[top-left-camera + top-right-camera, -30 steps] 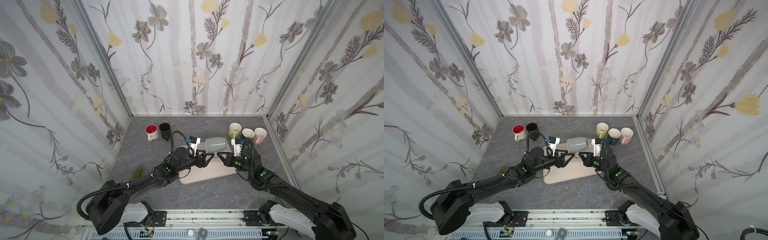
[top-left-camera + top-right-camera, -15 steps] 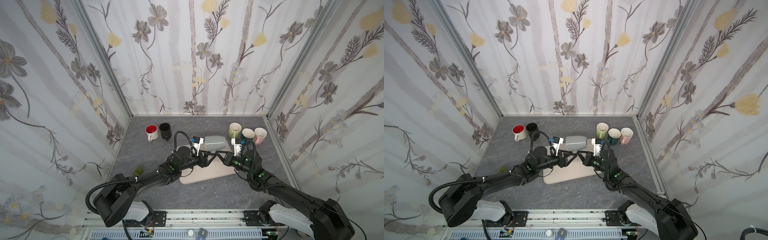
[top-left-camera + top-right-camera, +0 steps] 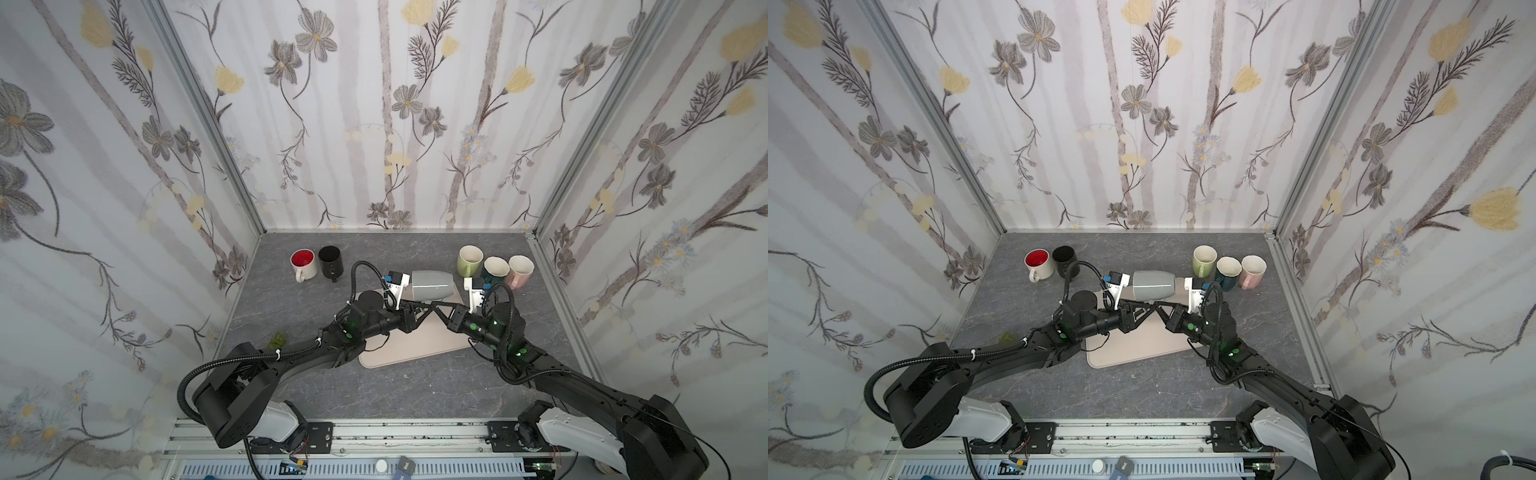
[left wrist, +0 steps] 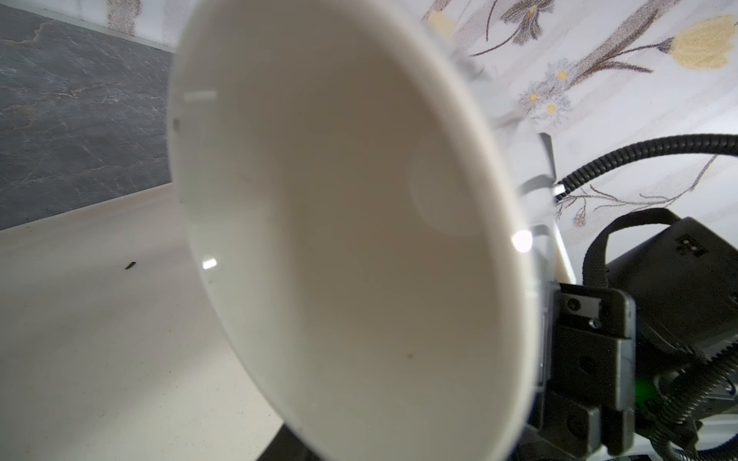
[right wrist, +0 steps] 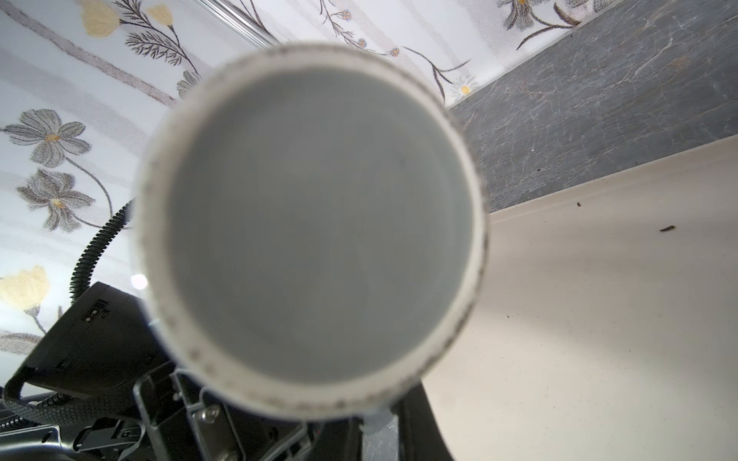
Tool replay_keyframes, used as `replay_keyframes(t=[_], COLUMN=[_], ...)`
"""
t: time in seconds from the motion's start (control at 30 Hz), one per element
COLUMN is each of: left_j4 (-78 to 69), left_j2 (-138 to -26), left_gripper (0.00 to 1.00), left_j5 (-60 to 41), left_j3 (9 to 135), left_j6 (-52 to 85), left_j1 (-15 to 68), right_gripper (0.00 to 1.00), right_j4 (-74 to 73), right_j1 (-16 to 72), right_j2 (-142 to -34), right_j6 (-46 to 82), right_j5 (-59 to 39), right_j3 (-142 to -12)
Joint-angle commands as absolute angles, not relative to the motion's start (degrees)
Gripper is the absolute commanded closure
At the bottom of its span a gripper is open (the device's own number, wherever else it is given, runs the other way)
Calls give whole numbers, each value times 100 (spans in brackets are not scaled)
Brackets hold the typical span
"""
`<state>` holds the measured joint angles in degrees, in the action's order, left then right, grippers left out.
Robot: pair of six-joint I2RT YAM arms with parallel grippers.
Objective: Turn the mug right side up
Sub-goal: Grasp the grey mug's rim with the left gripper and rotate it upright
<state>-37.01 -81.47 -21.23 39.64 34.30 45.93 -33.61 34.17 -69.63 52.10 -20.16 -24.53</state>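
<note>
mug: the grey mug (image 3: 430,284) hangs in the air on its side, over the mat (image 3: 415,345) and clear of it. Going by the wrist views, the open end faces the left arm and the bottom faces the right arm.
right end effector (image 3: 438,307): pressed together under the mug. It seems to be pinching the mug from below and carrying it, though the contact spot is hidden.
left end effector (image 3: 424,306): it sits right at the open end, nose to nose with the right one.
what changed: a second ago the left one was further back and spread wide. Now it has crept in and drawn itself a good deal narrower. The mug has barely budged.
left state: honestly can't tell if it has a bite on the mug yet, because the mug blocks the view.
meaning: to me it looks like a handover mid-flip, about halfway there. The mug is sideways, not upright yet.
risk: if the right one lets go before the left one really pinches, the mug drops onto the mat.
</note>
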Motion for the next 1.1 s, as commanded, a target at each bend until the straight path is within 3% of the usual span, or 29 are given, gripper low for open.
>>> replay_keyframes(t=[0.0,0.47,0.7,1.07], left_j4=[-4007,-3842,-3683,-3279], left_j2=[-8165,-8191,-8129,-8090], left_gripper=[66,83,100,100], left_j5=[-2101,-1950,-1824,-1661], left_j3=[4051,4099,4139,4247], left_j6=[3395,3401,3376,3283], left_j1=[4601,4604,4603,4599], right_gripper=[100,100,99,96], right_j4=[-3894,-4078,-4088,-4238], right_j1=[3454,3533,3586,3638], right_j2=[-7013,-7295,-7359,-7435], right_j6=[5237,5309,5317,5370], right_j5=[-2288,-2358,-2330,-2301], right_j3=[-2464,-2485,-2474,-2420])
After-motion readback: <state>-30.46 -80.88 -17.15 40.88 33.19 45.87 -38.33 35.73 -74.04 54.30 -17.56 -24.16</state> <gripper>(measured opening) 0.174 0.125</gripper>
